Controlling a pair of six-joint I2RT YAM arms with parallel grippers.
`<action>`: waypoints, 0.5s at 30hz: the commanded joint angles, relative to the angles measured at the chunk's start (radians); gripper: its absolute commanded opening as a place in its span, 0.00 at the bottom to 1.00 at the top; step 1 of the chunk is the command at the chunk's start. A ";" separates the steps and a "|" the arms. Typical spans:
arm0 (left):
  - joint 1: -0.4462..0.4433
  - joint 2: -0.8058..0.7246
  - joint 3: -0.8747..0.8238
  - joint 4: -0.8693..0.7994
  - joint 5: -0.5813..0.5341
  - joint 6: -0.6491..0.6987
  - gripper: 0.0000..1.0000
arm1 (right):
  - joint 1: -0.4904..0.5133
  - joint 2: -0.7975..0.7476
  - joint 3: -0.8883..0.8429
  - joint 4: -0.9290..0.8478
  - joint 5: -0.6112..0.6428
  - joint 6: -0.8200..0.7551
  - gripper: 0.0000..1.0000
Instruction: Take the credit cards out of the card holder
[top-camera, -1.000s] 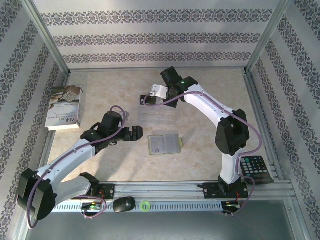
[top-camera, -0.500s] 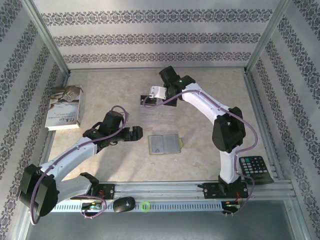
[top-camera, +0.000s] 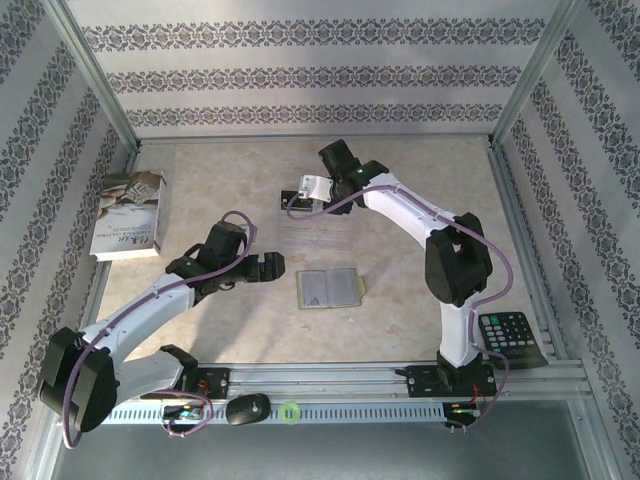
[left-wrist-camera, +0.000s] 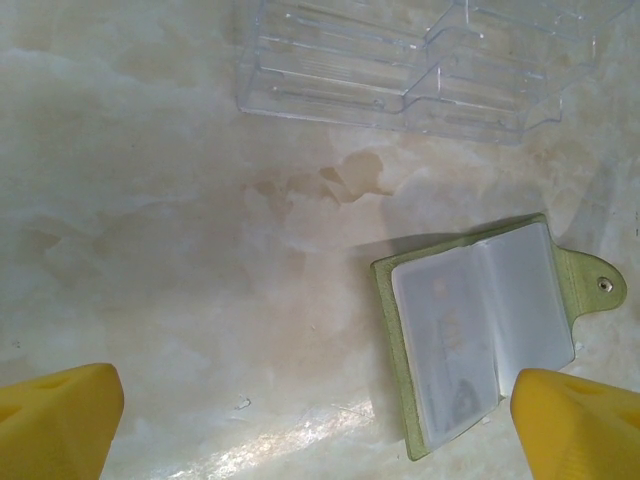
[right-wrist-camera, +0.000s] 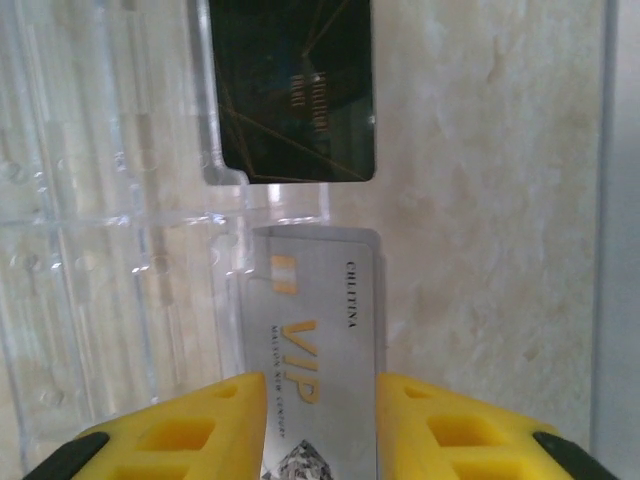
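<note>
Here, patterned walls surround the marbled table and card holder.

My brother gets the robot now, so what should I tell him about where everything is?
Left gripper: open, holding nothing, over the table beside the card holder.
Right gripper: opening around the silver card, by the clear tray.
The black card lies flat at the tray's edge. The card holder lies open.
Done: both cards are out.
Left: finish letting go of the silver card. Faint print shows through one sleeve, so check whether anything remains inside.
</note>
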 joint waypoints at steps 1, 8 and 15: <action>0.015 -0.051 -0.027 0.026 -0.016 -0.023 0.99 | 0.010 -0.117 -0.043 0.180 0.031 0.081 0.35; 0.027 -0.174 -0.104 0.106 -0.057 -0.070 0.99 | 0.085 -0.303 -0.219 0.346 -0.086 0.519 0.42; 0.106 -0.231 -0.186 0.213 0.075 -0.140 0.99 | 0.185 -0.346 -0.398 0.280 -0.111 1.025 0.42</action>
